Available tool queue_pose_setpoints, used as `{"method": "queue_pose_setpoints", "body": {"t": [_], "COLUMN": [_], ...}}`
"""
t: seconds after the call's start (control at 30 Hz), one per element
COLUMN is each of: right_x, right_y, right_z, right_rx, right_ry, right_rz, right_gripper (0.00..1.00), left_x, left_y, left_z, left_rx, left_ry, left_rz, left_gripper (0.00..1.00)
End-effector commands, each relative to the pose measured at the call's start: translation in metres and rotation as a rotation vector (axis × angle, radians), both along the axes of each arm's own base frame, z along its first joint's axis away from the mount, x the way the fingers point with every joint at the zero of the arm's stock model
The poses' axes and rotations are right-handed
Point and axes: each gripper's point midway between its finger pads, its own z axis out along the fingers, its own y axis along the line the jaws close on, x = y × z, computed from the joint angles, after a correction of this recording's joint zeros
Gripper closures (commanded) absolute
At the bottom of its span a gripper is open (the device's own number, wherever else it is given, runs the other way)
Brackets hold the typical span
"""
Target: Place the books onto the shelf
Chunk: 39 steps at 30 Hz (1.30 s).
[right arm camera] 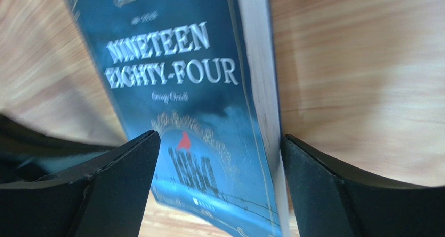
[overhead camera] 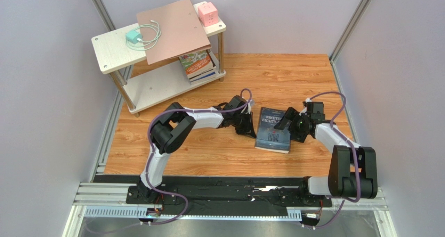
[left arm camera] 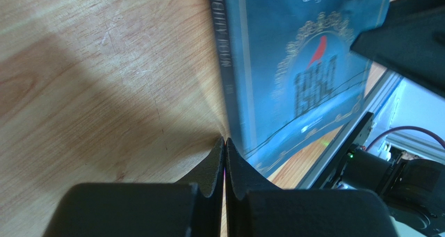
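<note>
A grey-blue "1984" book point(overhead camera: 271, 137) point(left arm camera: 292, 65) point(right arm camera: 188, 91) lies flat on the orange wood floor between both arms. My left gripper point(overhead camera: 250, 127) point(left arm camera: 224, 141) is shut and empty, with its tips on the floor against the book's spine edge. From the other side my right gripper point(overhead camera: 284, 121) point(right arm camera: 220, 138) is open over the book. One finger point(right arm camera: 313, 179) is beside the white page edge and the other finger point(right arm camera: 120, 179) is above the cover. The shelf point(overhead camera: 109, 47) stands at the back left. A small stack of books point(overhead camera: 197, 65) lies on its lower tier.
On the shelf's top board lie a pinkish-brown board point(overhead camera: 172, 28), a teal charger with a white cable point(overhead camera: 134, 37) and a pink cube point(overhead camera: 208, 13). Grey walls close in both sides. A black rail point(overhead camera: 230, 192) runs along the near edge.
</note>
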Motion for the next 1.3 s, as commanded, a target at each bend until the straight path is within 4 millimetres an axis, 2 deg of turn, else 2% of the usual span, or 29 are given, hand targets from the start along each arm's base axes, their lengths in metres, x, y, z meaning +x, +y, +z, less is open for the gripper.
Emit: {"method": "queue_pose_setpoints", "body": {"t": [0.0, 0.07, 0.13, 0.17, 0.23, 0.27, 0.37, 0.43, 0.47, 0.53, 0.57, 0.6, 0.63, 0.67, 0.7, 0.73, 0.77, 0.83, 0.87, 0.9, 0.97, 1.0, 1.07, 1.1, 1.17, 1.2, 1.27], "right_x": [0.013, 0.012, 0.013, 0.013, 0.014, 0.015, 0.014, 0.014, 0.014, 0.015, 0.016, 0.018, 0.019, 0.020, 0.022, 0.024, 0.025, 0.028, 0.029, 0.028, 0.029, 0.028, 0.029, 0.024, 0.022, 0.022, 0.020], "right_y": [0.038, 0.041, 0.043, 0.044, 0.043, 0.043, 0.044, 0.045, 0.045, 0.045, 0.045, 0.045, 0.046, 0.048, 0.050, 0.053, 0.057, 0.068, 0.073, 0.076, 0.083, 0.085, 0.089, 0.098, 0.108, 0.112, 0.123], "right_z": [0.034, 0.041, 0.047, 0.048, 0.048, 0.048, 0.047, 0.046, 0.048, 0.052, 0.055, 0.059, 0.065, 0.070, 0.079, 0.089, 0.097, 0.125, 0.139, 0.152, 0.175, 0.186, 0.207, 0.216, 0.231, 0.234, 0.242], "right_rx": [0.190, 0.206, 0.218, 0.219, 0.221, 0.222, 0.230, 0.231, 0.230, 0.227, 0.226, 0.226, 0.231, 0.244, 0.261, 0.276, 0.309, 0.377, 0.415, 0.436, 0.465, 0.485, 0.500, 0.529, 0.558, 0.569, 0.590], "right_ry": [-0.174, -0.206, -0.236, -0.244, -0.239, -0.237, -0.233, -0.235, -0.242, -0.261, -0.272, -0.287, -0.305, -0.319, -0.347, -0.378, -0.392, -0.485, -0.521, -0.552, -0.613, -0.631, -0.682, -0.686, -0.720, -0.720, -0.730], "right_rz": [0.112, 0.118, 0.130, 0.131, 0.118, 0.116, 0.123, 0.130, 0.133, 0.132, 0.135, 0.137, 0.142, 0.147, 0.158, 0.169, 0.169, 0.221, 0.232, 0.241, 0.268, 0.265, 0.278, 0.296, 0.326, 0.330, 0.355], "right_gripper": [0.13, 0.16, 0.24, 0.40, 0.65, 0.82, 1.00, 1.00, 1.00, 1.00, 1.00, 1.00, 1.00, 1.00, 1.00, 1.00, 1.00, 1.00, 1.00, 1.00, 1.00, 1.00, 1.00, 1.00, 1.00, 1.00, 1.00], "left_x": [-0.006, -0.004, -0.004, -0.003, -0.003, -0.002, -0.002, -0.001, 0.004, 0.003, 0.010, 0.011, 0.010, 0.016, 0.015, 0.008, 0.008, -0.002, 0.000, -0.006, -0.005, -0.010, -0.008, -0.014, -0.016, -0.019, -0.020], "left_y": [0.005, 0.005, 0.006, 0.005, 0.006, 0.006, 0.008, 0.013, 0.018, 0.036, 0.050, 0.060, 0.079, 0.091, 0.099, 0.112, 0.110, 0.116, 0.111, 0.116, 0.108, 0.113, 0.109, 0.115, 0.113, 0.117, 0.116], "left_z": [-0.007, -0.006, -0.005, -0.005, -0.005, -0.004, -0.004, -0.005, -0.001, -0.003, 0.009, 0.016, 0.014, 0.040, 0.050, 0.047, 0.074, 0.089, 0.099, 0.094, 0.121, 0.113, 0.146, 0.138, 0.175, 0.171, 0.188], "left_rx": [0.043, 0.042, 0.052, 0.052, 0.059, 0.061, 0.070, 0.091, 0.111, 0.181, 0.221, 0.247, 0.291, 0.287, 0.285, 0.294, 0.216, 0.156, 0.106, 0.097, -0.038, -0.050, -0.200, -0.218, -0.385, -0.403, -0.470], "left_ry": [0.015, 0.011, 0.011, 0.009, 0.010, 0.007, -0.002, -0.014, -0.042, -0.061, -0.107, -0.132, -0.135, -0.197, -0.212, -0.215, -0.262, -0.279, -0.305, -0.301, -0.359, -0.351, -0.412, -0.408, -0.475, -0.474, -0.508], "left_rz": [-0.001, 0.001, 0.001, 0.001, 0.002, 0.004, 0.006, 0.008, 0.027, 0.042, 0.086, 0.106, 0.138, 0.192, 0.219, 0.231, 0.241, 0.240, 0.243, 0.243, 0.259, 0.266, 0.307, 0.324, 0.352, 0.364, 0.364], "left_gripper": [1.00, 1.00, 1.00, 1.00, 1.00, 1.00, 1.00, 1.00, 0.96, 0.77, 0.52, 0.36, 0.24, 0.05, 0.00, 0.00, 0.00, 0.00, 0.00, 0.00, 0.00, 0.00, 0.00, 0.00, 0.00, 0.00, 0.00]}}
